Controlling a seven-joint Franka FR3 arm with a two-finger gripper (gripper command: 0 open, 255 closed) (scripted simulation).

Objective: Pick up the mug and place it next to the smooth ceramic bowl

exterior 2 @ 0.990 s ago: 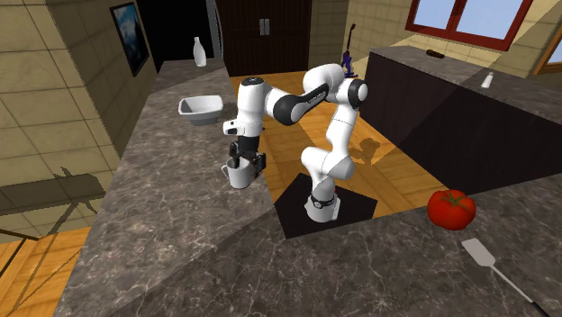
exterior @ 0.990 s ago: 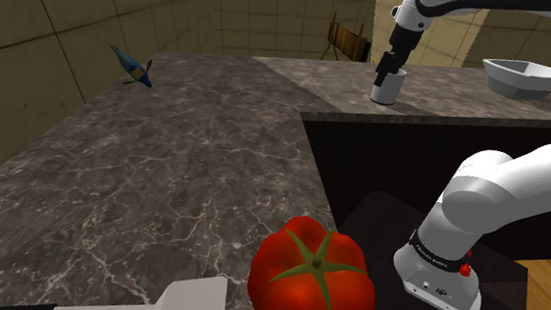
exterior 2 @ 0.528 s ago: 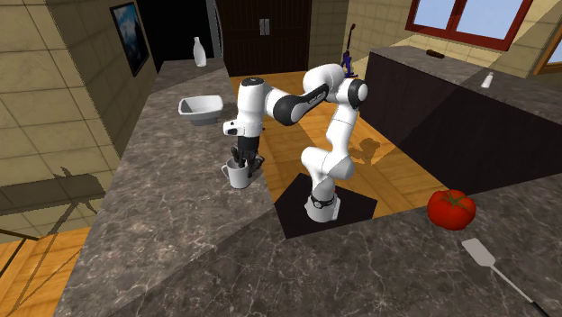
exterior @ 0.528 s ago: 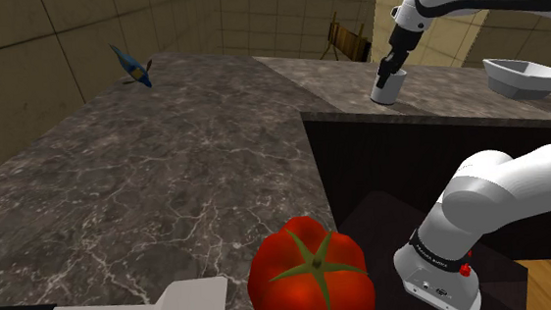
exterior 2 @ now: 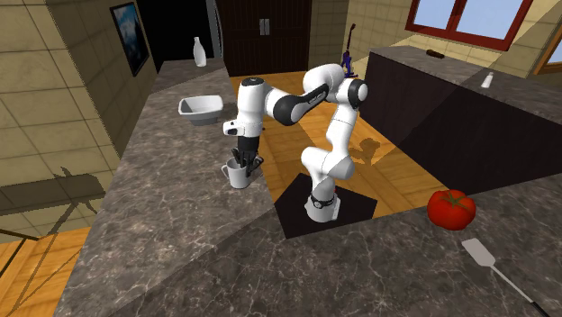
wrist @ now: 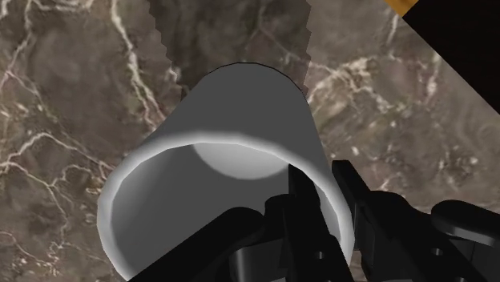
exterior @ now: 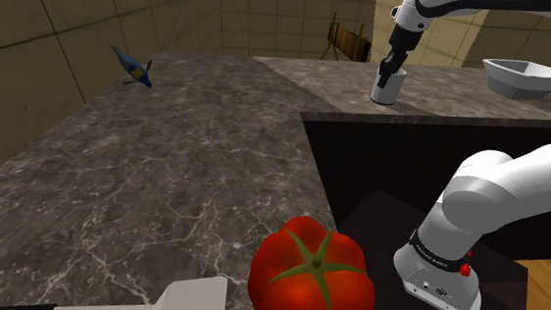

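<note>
Jaws nearly closed, pinching the mug's wall: in the wrist view one black finger (wrist: 298, 196) reaches down inside the cup and the other stands just outside, with the pale rim clasped between them. The gripper (wrist: 320, 170) comes at the mug (wrist: 240, 104) from above, on one side of its rim. The mug is plain grey-white and open-mouthed, with its lighter inner bottom showing.

From the shoulder view, the gripper (exterior: 391, 69) hangs off the white arm straight over the mug (exterior: 385, 86), which sits at or just above the dark marbled counter (exterior: 333, 77); I cannot tell which. In the second exterior view the mug (exterior 2: 239, 176) shows a small handle towards that view's left, with the gripper (exterior 2: 244, 161) on its rim.

The white bowl (exterior: 522, 75) stands on the same counter, well apart from the mug, towards the shoulder view's right; in the second exterior view the bowl (exterior 2: 200, 108) lies beyond the mug.

Farther out, on another stretch of counter, lie a red tomato (exterior: 310, 275) and a spatula (exterior: 189, 302).
</note>
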